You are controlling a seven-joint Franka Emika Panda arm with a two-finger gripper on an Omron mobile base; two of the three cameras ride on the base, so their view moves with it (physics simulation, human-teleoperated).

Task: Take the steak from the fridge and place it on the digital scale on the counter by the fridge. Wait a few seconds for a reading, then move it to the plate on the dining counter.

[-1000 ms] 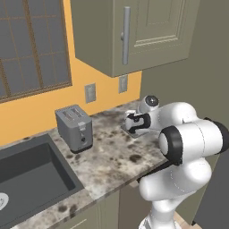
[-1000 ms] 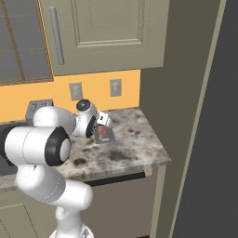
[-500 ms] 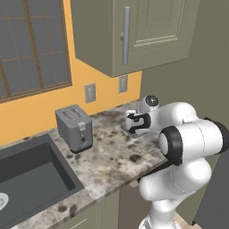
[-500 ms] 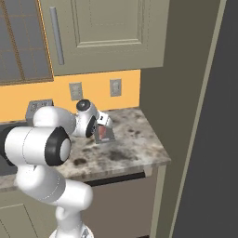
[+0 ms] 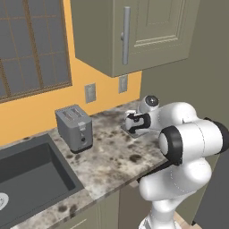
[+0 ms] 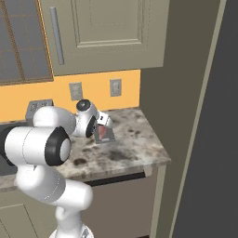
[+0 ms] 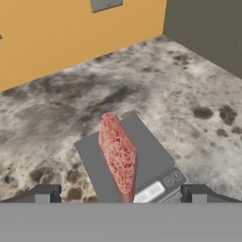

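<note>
The steak [image 7: 118, 156] is seen lying on the digital scale [image 7: 151, 153] on the counter [image 7: 189, 94]. The gripper [image 7: 120, 194] is held wide apart above it, holding nothing. No writing is legible.

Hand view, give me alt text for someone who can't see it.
A reddish-pink steak lies on the flat grey digital scale, which sits on a mottled stone counter. The two dark fingers stand wide apart at the bottom, one on each side of the scale, touching nothing. An orange wall runs behind.

Digital scale [image 5: 126, 128] mostly behind the arm
</note>
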